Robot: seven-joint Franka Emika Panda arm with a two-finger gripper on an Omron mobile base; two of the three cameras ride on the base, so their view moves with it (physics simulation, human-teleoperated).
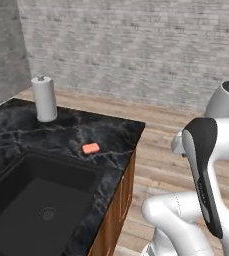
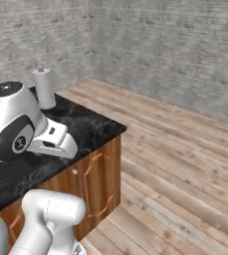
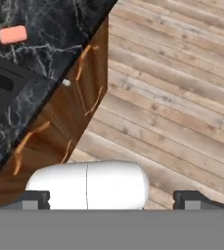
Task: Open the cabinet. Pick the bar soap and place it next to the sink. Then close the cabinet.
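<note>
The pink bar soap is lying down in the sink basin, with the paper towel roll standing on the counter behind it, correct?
Not quite. The bar soap lies on the marble counter beside the sink, not in the basin, as the left base view shows. The paper towel roll does stand on the counter behind it.

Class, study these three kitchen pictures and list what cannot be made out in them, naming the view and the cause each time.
- Sink, left base view: near and left parts cut off by the picture's edges.
- Counter, right base view: much hidden behind the arm.
- Tool, hand view: just the fingertips show at the bottom; the rest is cut off.
- Bar soap, hand view: too small for surface detail.
</note>
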